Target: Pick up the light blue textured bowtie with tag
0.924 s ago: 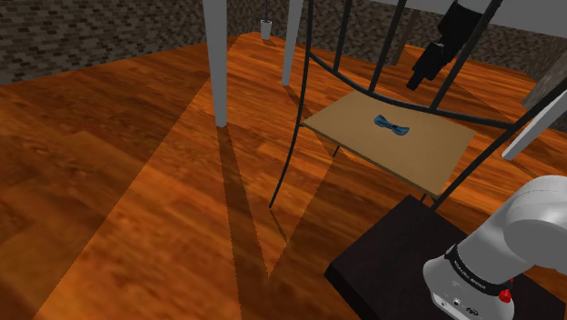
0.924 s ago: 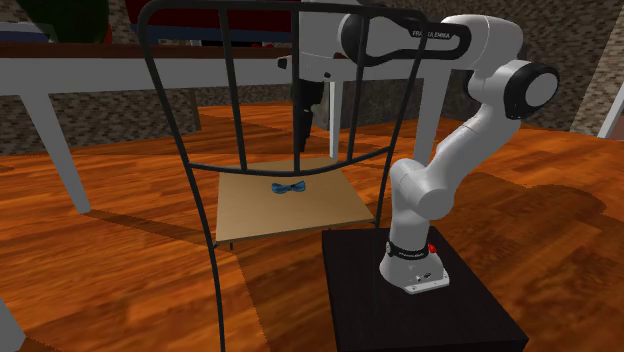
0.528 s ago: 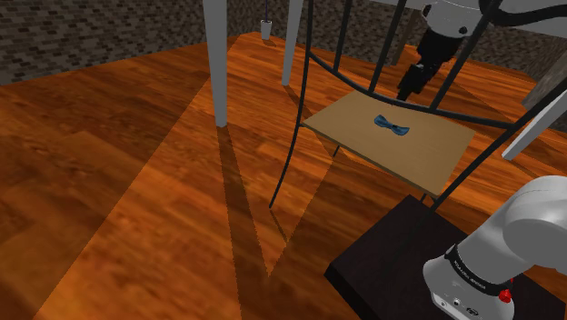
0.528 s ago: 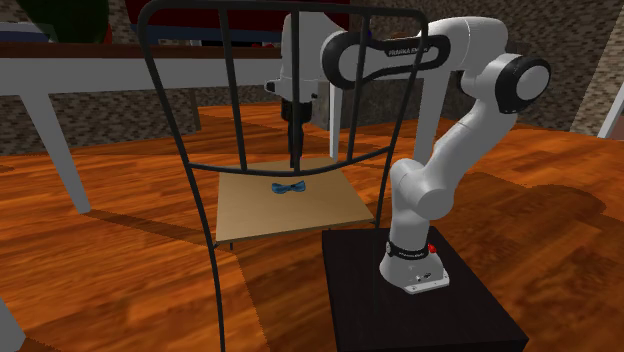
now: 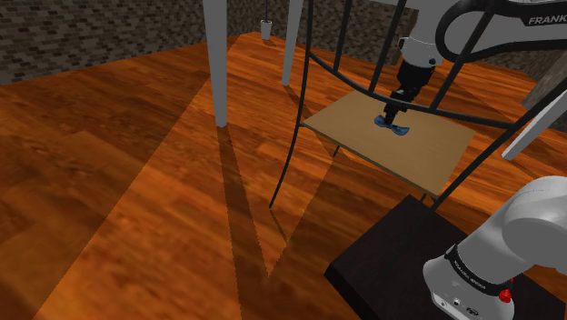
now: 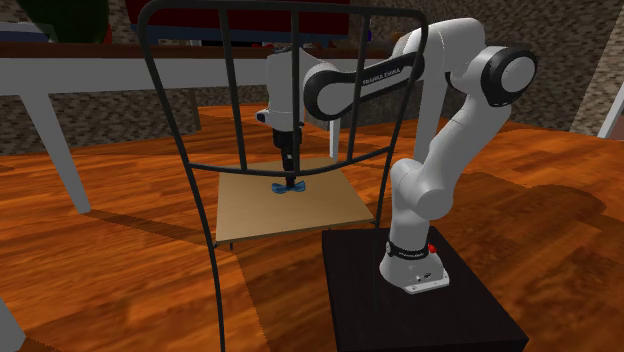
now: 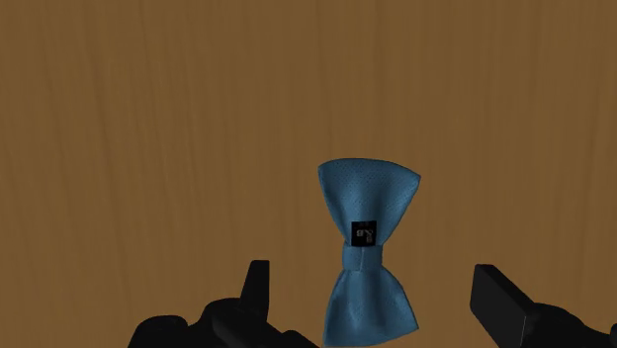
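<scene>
A blue bowtie (image 7: 367,252) with a small black tag at its knot lies flat on the tan wooden chair seat (image 7: 178,129). My black gripper (image 7: 381,297) hangs straight over it, open, one finger on each side of the bowtie and neither touching it. In the shoulder view the gripper (image 5: 391,119) points down right at the bowtie (image 5: 401,130), which peeks out beside the fingertips. The second exterior view has the gripper (image 6: 290,183) just above the bowtie (image 6: 279,189) near the seat's far edge.
The seat (image 5: 427,145) belongs to a chair with a black wire frame (image 6: 180,120) whose bars arch close around the arm. Grey table legs (image 5: 216,55) stand beyond the chair. My black stand (image 6: 420,300) sits on the wooden floor beside the seat.
The arm has swung across and lowered the gripper from high above the seat's far edge down onto the bowtie. The bowtie has not moved.
</scene>
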Robot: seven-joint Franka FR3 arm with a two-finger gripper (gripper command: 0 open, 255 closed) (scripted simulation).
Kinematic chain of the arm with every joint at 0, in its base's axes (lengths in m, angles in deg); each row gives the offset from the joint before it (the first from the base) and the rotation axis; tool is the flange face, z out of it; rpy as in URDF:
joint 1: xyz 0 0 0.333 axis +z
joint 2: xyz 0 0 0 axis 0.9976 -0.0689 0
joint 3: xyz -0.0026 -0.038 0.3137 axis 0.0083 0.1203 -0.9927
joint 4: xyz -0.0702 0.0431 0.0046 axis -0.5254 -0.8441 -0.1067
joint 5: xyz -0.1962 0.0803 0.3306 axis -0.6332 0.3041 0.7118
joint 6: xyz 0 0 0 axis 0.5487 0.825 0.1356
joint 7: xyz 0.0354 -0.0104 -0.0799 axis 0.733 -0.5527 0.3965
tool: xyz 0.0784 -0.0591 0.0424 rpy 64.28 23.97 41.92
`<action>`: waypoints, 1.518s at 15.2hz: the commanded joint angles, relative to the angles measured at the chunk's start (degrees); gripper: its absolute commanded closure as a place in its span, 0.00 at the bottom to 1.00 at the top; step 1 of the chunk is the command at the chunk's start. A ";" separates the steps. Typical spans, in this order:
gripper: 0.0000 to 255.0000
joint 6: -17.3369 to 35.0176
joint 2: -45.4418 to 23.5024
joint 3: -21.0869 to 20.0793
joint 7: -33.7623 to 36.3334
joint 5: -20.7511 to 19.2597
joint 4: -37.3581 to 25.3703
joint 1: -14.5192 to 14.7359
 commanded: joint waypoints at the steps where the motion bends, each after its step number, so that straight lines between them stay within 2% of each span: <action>1: 0.00 1.61 -0.30 0.05 0.15 -0.14 1.33 -0.05; 5: 0.00 3.65 -0.59 0.06 0.45 -0.26 3.11 -0.07; 6: 1.00 3.59 -0.58 0.10 0.40 -0.27 3.05 -0.09; 15: 1.00 3.65 -0.60 0.07 0.45 -0.26 3.10 -0.06; 23: 1.00 -2.61 0.02 0.03 -0.45 0.05 -2.61 -0.02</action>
